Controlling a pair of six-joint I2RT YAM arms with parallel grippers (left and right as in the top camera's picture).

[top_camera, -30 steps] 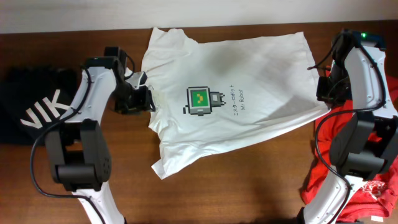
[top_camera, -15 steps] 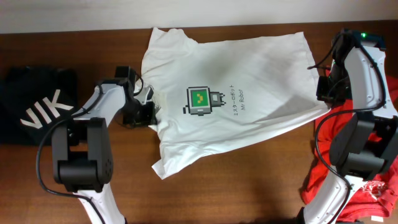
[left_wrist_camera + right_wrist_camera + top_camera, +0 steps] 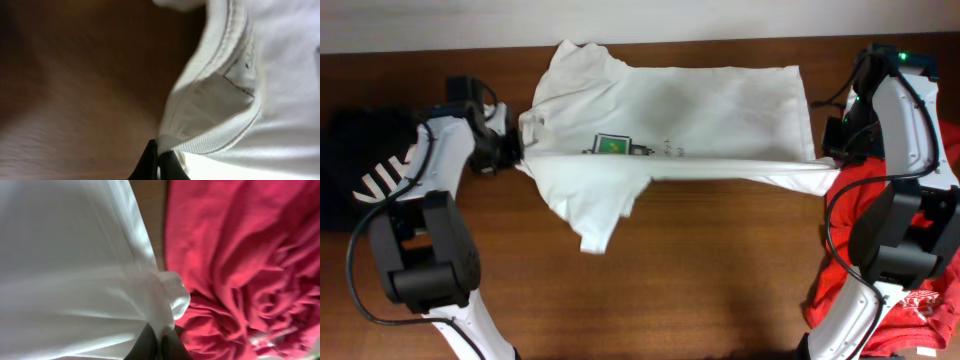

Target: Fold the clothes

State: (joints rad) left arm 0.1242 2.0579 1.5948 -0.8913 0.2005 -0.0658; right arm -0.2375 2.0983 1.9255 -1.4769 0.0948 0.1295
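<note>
Here the left gripper (image 3: 510,152), closed tight on the collar of the white T-shirt (image 3: 720,105), and the right gripper (image 3: 828,158), closed on its hem, stretch it taut across the middle of the table (image 3: 720,290), apparently to set 1 straight lengthwise fold.

No text can be read in full. White T-shirt (image 3: 720,105): chest line of dark characters (image 3: 670,150), too small to read. Black garment (image 3: 345,165): white letters (image 3: 380,180) partly covered, illegible.
</note>
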